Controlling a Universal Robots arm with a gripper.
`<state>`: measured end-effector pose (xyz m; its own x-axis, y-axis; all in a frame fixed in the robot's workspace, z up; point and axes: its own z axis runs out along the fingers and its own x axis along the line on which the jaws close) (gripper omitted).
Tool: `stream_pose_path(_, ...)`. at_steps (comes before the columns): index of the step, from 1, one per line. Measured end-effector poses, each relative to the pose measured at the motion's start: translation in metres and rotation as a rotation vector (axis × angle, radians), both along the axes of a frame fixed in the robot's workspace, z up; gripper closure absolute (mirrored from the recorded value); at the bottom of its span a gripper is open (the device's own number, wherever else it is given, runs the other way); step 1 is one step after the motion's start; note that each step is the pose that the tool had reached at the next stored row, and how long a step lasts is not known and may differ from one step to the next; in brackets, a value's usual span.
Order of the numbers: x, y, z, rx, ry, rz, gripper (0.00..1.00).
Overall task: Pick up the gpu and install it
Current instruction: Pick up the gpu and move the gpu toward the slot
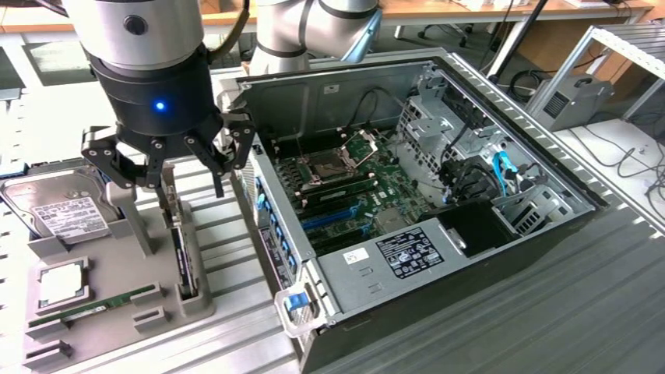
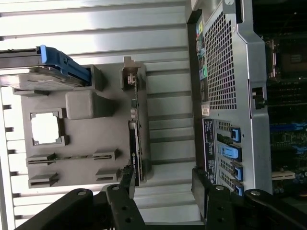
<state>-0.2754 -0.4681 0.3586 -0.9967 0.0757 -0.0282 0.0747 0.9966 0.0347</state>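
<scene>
Exterior view: pincer (image 1: 192,167) spread above gpu (image 1: 183,261), upright in holder (image 1: 124,288) beside PC case (image 1: 416,195).

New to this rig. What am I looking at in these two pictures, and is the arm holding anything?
It is one robot arm with a gripping tool at its end. One picture comes from a camera off the arm; the other from a camera on the wrist, looking past the tool down at the bench. On the bench a grey holder tray keeps parts: a hard drive, a processor chip, a memory stick and the graphics card standing on edge. Beside it lies an opened computer case. The tool is open, just above the card, holding nothing.
</scene>
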Motion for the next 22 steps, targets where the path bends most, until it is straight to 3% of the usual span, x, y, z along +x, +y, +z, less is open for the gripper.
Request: stream_pose_path(22,-0.0003,0.0,-0.0068,-0.0001,0.0,0.0,0.4)
